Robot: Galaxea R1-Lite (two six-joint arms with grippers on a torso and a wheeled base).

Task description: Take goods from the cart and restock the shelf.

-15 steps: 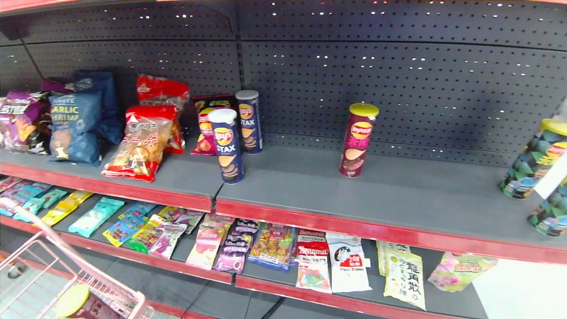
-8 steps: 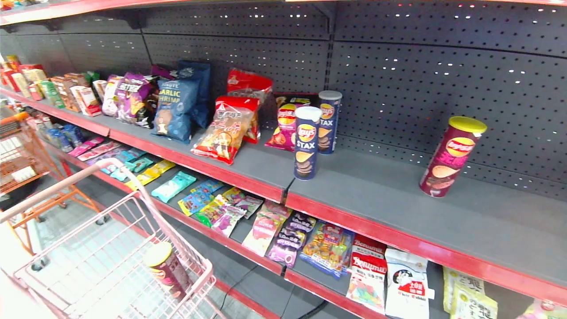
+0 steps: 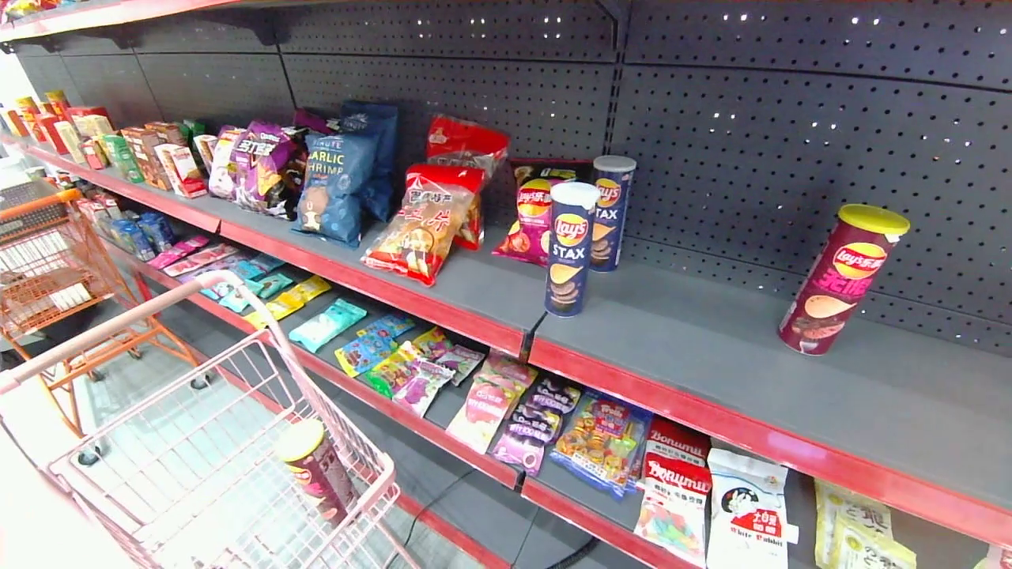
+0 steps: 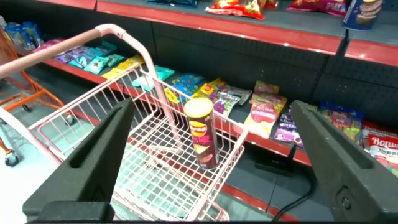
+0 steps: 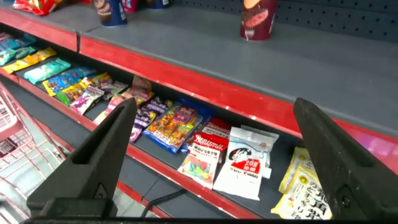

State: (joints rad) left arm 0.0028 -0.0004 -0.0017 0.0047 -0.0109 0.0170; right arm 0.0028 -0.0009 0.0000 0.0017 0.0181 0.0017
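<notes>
now | left gripper: spread wide, empty, aimed at can in cart, likely for pickup | right gripper: spread wide, empty

Orange cart at far left, black cable on floor

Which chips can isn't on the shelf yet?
The maroon can with the yellow lid, standing in the pink cart. The blue cans and the other maroon can already stand on the grey shelf.
</notes>
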